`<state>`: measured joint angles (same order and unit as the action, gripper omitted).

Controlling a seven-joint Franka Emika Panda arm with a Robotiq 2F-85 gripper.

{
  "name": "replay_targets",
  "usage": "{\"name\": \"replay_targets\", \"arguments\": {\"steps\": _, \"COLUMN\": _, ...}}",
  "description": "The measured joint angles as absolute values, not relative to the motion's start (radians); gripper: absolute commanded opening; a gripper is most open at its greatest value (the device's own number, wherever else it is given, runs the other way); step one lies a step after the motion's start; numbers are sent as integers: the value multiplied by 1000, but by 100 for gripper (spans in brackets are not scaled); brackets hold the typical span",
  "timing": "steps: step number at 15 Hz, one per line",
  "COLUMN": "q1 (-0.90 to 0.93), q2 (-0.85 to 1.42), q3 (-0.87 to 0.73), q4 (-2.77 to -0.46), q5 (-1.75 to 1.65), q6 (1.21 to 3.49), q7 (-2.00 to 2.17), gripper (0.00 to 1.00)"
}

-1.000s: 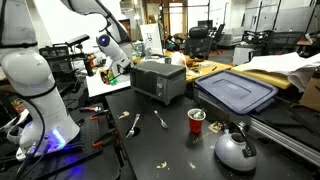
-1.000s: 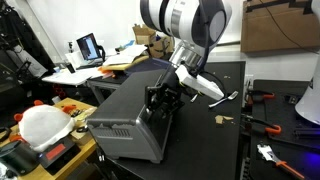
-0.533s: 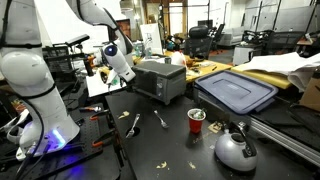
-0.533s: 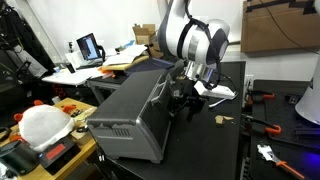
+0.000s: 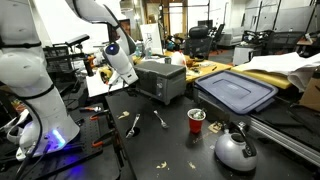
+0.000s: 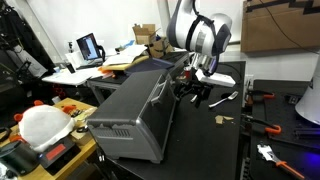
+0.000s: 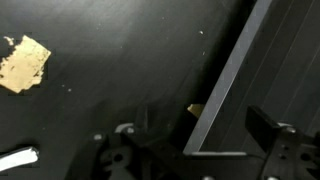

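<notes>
The gripper (image 6: 193, 92) hangs released, jaws spread wide and empty, just beside the front of the silver toaster oven (image 6: 128, 112), which stands on the black table (image 6: 215, 145).

Pincer (image 6: 196, 95): low over the counter (image 6: 212, 150), jaws apart, nothing held, just beside the oven's far end.
Oven (image 6: 130, 115): grey, standing on the counter.
Spoon (image 6: 224, 99): pale, lying flat near the pincer.
Scrap (image 6: 222, 120): tan, near the spoon.
Laptop (image 6: 89, 47): screen lit, well behind the oven.
</notes>
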<state>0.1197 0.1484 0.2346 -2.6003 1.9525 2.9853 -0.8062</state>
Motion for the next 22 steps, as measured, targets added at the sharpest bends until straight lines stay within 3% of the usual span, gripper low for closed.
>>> {"name": "replay_targets", "arguments": {"steps": 13, "q1": 64, "q2": -173, "q3": 233, "q4": -2727, "q5": 1928, "q6": 2999, "q7": -581, "gripper": 100}}
{"name": "replay_targets", "arguments": {"steps": 22, "q1": 64, "q2": -195, "q3": 233, "q4": -2745, "q5": 1928, "q6": 2999, "q7": -581, "gripper": 100}}
